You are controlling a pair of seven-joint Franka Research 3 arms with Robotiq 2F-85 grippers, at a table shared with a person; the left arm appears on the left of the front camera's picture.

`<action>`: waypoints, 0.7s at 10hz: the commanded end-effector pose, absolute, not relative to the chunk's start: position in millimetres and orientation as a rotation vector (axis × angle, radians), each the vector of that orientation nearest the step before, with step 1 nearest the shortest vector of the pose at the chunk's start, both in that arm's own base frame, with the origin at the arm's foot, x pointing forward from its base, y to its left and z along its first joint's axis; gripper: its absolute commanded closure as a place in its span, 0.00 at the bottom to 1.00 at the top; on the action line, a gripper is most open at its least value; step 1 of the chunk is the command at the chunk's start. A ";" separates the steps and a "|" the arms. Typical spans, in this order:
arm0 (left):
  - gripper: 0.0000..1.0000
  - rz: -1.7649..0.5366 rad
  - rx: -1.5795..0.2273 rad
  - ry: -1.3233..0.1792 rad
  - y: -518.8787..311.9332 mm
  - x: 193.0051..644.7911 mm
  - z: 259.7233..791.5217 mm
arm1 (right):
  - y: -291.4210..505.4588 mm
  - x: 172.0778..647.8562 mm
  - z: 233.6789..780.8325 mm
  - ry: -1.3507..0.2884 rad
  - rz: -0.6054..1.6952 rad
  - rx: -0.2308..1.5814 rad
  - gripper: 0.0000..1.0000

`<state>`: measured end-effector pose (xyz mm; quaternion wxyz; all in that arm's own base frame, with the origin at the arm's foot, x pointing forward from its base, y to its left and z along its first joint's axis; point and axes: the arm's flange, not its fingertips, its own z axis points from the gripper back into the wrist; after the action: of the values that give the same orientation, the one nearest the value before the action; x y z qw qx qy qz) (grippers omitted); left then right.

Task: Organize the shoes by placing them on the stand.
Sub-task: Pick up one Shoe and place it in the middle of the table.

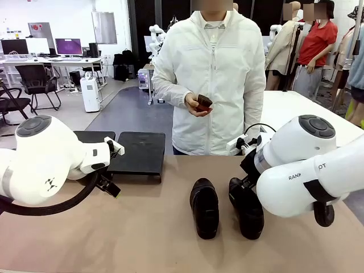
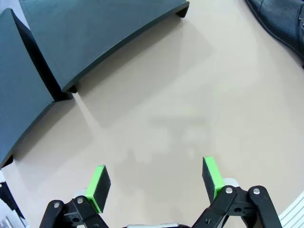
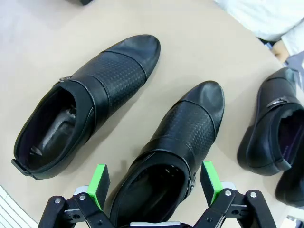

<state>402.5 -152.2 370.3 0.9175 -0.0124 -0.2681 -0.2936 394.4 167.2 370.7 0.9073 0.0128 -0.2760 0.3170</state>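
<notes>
Standing at the far side of the worktop [image 1: 142, 239], a person [image 1: 213, 68] in a white jacket holds a small dark red object [image 1: 203, 103] in one hand. The black stand [image 1: 139, 151] sits on the left half of the worktop near its far edge, one panel partly hidden behind the left arm [image 1: 45, 159]. Two black shoes lie side by side right of centre, the middle shoe [image 1: 205, 207] in full view and the outer shoe [image 1: 245, 213] partly covered by the right arm [image 1: 307, 170].

Seen from the left wrist, the left pincer [image 2: 156, 183] hangs over bare worktop with its green pads [image 2: 99, 186] spread wide and nothing between them. The stand's two panels take up the upper left, and part of a shoe sits in the upper right corner.

Seen from the right wrist, the right pincer [image 3: 154, 183] also has its fingers apart. It hangs over the heel opening of a textured shoe [image 3: 190, 123], one pad on each side; whether they touch the leather I cannot tell. A matching shoe [image 3: 90, 99] lies just beside it. A buckled shoe [image 3: 273, 128] and a fourth shoe [image 3: 292, 187] lie at the picture's right edge, also on the worktop.
</notes>
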 end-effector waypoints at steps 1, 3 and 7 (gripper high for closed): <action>0.00 -0.604 -0.025 -0.552 -152.1 402.5 370.5 | 167.2 394.4 370.7 -0.570 0.654 0.027 0.00; 0.00 -0.604 -0.025 -0.552 -152.1 402.5 370.5 | 167.2 394.4 370.7 -0.570 0.654 0.027 0.00; 0.00 -0.604 -0.025 -0.552 -152.1 402.5 370.5 | 167.2 394.4 370.7 -0.570 0.654 0.027 0.00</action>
<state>402.5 -152.2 370.3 0.9175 -0.0124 -0.2681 -0.2936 394.4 167.2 370.7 0.9073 0.0128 -0.2760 0.3170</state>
